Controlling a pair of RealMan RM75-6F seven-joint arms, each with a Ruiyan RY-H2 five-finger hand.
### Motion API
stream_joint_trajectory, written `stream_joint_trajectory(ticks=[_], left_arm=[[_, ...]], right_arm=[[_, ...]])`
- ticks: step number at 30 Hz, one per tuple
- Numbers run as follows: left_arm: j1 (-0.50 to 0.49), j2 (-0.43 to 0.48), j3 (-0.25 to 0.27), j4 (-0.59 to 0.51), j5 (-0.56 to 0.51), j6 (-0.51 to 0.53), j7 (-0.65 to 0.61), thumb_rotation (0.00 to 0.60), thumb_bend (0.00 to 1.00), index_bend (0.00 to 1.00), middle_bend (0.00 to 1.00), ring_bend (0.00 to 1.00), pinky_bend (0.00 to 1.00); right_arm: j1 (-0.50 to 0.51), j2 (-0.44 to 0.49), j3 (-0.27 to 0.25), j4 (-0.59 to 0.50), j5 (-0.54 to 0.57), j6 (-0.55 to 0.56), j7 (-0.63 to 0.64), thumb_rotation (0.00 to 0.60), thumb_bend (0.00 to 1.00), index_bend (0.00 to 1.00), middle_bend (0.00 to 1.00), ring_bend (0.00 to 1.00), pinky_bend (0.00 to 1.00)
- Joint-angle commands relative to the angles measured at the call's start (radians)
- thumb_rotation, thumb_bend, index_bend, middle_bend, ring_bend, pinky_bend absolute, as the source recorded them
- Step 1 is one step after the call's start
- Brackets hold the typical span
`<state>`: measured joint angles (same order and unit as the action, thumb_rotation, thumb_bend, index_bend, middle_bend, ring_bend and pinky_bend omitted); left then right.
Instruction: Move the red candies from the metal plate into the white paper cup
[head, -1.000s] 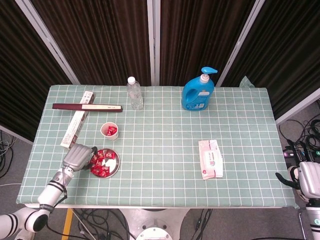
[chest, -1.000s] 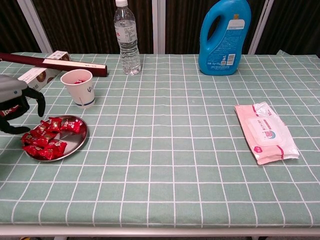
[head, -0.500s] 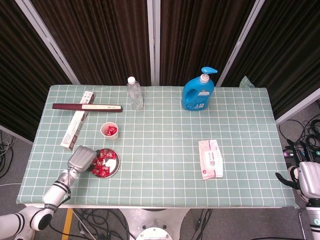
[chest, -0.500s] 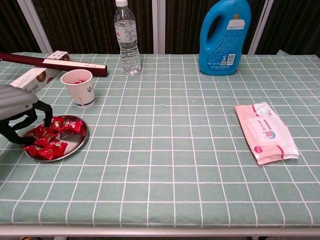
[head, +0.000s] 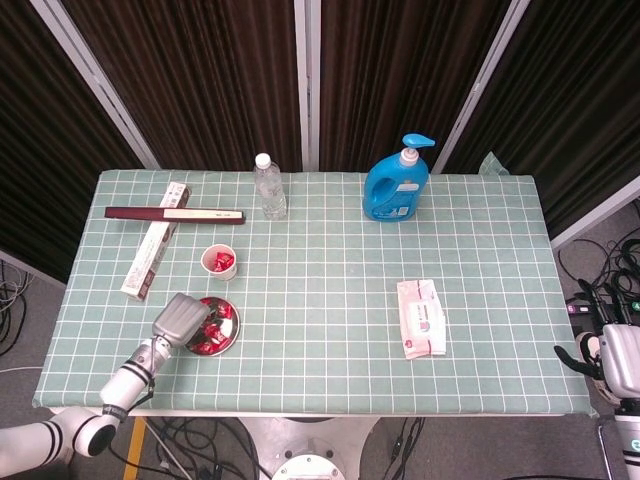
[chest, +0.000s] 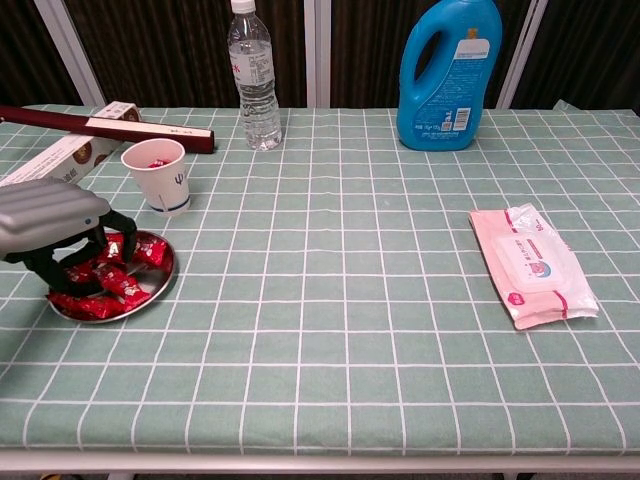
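Observation:
The metal plate (head: 228, 327) (chest: 150, 289) lies near the table's front left, with several red candies (chest: 125, 282) (head: 210, 342) on it. My left hand (head: 180, 318) (chest: 52, 218) hangs directly over the plate and covers its left half. Its dark fingers (chest: 126, 246) point down, spread apart, among the candies, and no candy is visibly pinched. The white paper cup (head: 219, 262) (chest: 157, 176) stands upright just behind the plate with red candy inside. My right hand (head: 618, 362) sits off the table's right edge, holding nothing that I can see; its fingers are unclear.
A long carton (chest: 66, 152) and a dark red stick (chest: 100, 124) lie behind the cup. A water bottle (chest: 253, 75) and a blue detergent jug (chest: 449, 72) stand at the back. A pink wipes pack (chest: 531, 263) lies on the right.
My left hand has moved right and down, from beside the plate's left rim to directly over it, with its fingers now among the candies. The right hand has stayed put.

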<state>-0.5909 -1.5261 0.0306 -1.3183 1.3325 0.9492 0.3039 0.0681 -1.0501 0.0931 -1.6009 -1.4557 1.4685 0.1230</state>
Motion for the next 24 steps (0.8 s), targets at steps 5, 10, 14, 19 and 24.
stream_joint_trajectory(ticks=[5, 10, 14, 19, 24], left_arm=[[-0.003, -0.009, -0.005, 0.020, -0.023, -0.030, 0.019, 0.600, 0.27, 0.52, 0.89, 0.93, 1.00], [0.002, -0.019, -0.010, 0.032, -0.026, -0.030, 0.008, 0.600, 0.32, 0.60, 0.89, 0.93, 1.00], [0.007, -0.021, -0.014, 0.031, -0.010, -0.014, -0.016, 0.600, 0.39, 0.67, 0.90, 0.93, 1.00], [0.001, 0.017, -0.051, -0.016, -0.012, -0.004, -0.078, 0.600, 0.42, 0.68, 0.90, 0.93, 1.00], [-0.029, 0.079, -0.129, -0.081, -0.036, 0.006, -0.121, 0.600, 0.41, 0.68, 0.90, 0.93, 1.00]], right_arm=[[0.000, -0.001, 0.001, 0.002, 0.002, -0.001, 0.001, 0.600, 0.08, 0.02, 0.23, 0.04, 0.43], [0.001, -0.001, 0.000, 0.001, 0.001, -0.002, -0.001, 0.600, 0.08, 0.01, 0.23, 0.04, 0.43], [-0.001, 0.000, 0.000, -0.002, 0.001, 0.000, 0.000, 0.600, 0.08, 0.02, 0.23, 0.04, 0.43], [-0.001, 0.001, -0.001, -0.003, -0.002, 0.001, -0.001, 0.600, 0.08, 0.02, 0.23, 0.04, 0.43], [0.000, 0.000, -0.001, -0.001, -0.003, 0.000, 0.000, 0.600, 0.08, 0.02, 0.23, 0.04, 0.43]])
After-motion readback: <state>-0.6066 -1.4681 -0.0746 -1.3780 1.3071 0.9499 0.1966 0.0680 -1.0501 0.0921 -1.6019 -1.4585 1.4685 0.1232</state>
